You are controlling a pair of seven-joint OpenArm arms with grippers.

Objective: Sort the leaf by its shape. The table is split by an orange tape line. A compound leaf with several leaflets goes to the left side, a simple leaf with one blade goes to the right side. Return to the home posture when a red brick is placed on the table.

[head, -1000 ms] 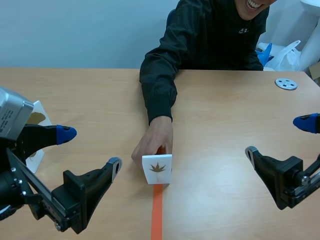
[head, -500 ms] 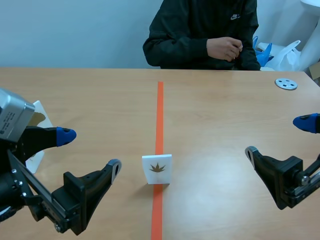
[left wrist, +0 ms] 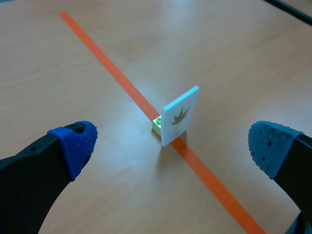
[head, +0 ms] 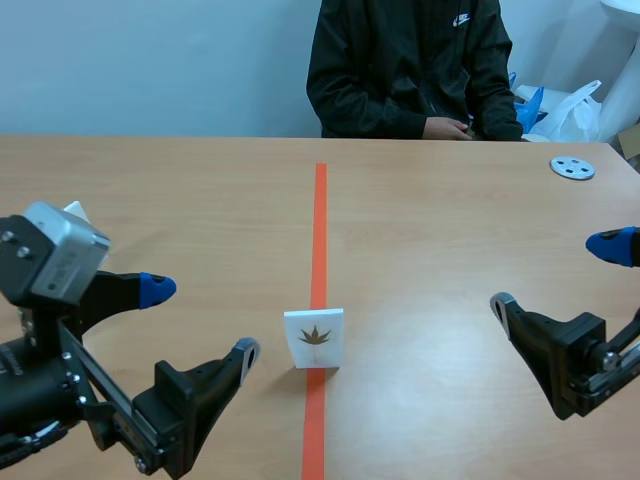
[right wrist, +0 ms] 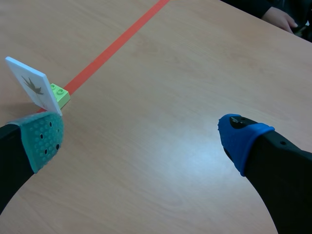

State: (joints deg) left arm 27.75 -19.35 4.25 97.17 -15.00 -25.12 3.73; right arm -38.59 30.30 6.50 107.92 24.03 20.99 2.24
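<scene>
The leaf card (head: 314,338) stands upright on the orange tape line (head: 320,230), low in the middle of the scene view, with a small green brick (left wrist: 157,124) at its base. The left gripper (head: 200,320) hovers at lower left, fingers spread and holding nothing. The right gripper (head: 555,273), at lower right, is likewise spread and empty. A person (head: 410,70) sits at top centre. A grey disc (head: 572,167) lies at upper right.

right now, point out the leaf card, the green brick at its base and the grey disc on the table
leaf card (head: 314,336), scene view, on the leaf print in the middle of its white face
green brick (right wrist: 60,95), right wrist view, on its studded top
grey disc (head: 572,168), scene view, on its middle
</scene>
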